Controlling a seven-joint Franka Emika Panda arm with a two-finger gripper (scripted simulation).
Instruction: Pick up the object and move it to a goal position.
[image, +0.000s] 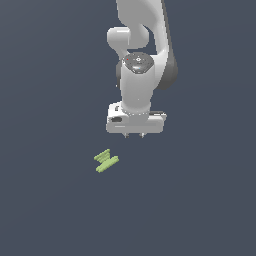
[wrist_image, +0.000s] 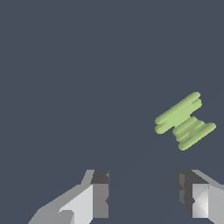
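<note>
The object is a small light yellow-green piece of two short ridged bars joined in a Z-like shape. It lies flat on the dark grey floor. In the exterior view my gripper hangs above the floor, up and toward the exterior view's right of the object, apart from it. Only the fingertips peek below the white hand. In the wrist view the object lies ahead of the fingers and off to one side. My gripper is open and empty, with a wide gap between its pads.
The white arm rises behind the hand. A plain dark grey floor spreads all around.
</note>
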